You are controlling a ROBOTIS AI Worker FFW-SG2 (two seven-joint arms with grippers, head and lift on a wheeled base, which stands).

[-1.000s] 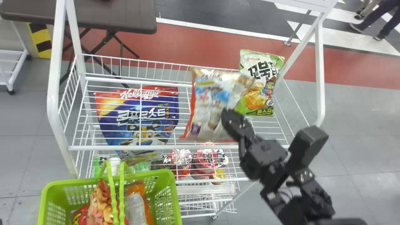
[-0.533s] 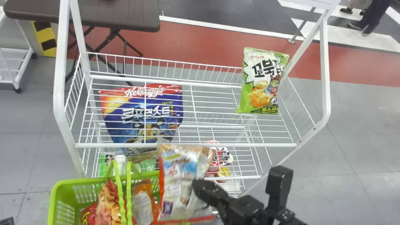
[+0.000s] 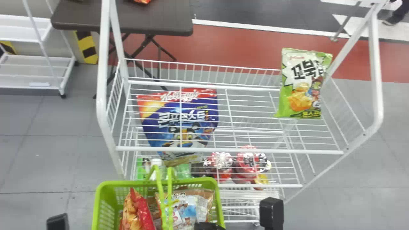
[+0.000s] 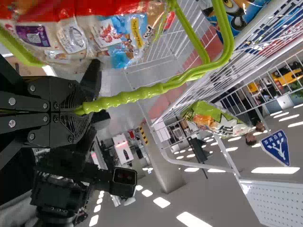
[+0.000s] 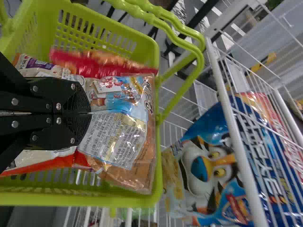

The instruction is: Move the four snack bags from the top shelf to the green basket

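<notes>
Low in the head view, my right gripper is over the green basket. In the right wrist view my right gripper is shut on a beige snack bag, which lies inside the basket walls beside a red bag. My left gripper is closed around the basket's green handle; a dark part of the left arm shows at the head view's bottom left. A green and white snack bag leans upright at the top shelf's right end.
The white wire rack stands just beyond the basket. A blue cereal bag shows behind the shelf wires at left, red-lidded items on a lower level. A dark table is behind the rack.
The right gripper has carried the beige bag from in front of the top shelf down and leftward into the basket. The head view has shifted, so the rack and basket appear farther right.
</notes>
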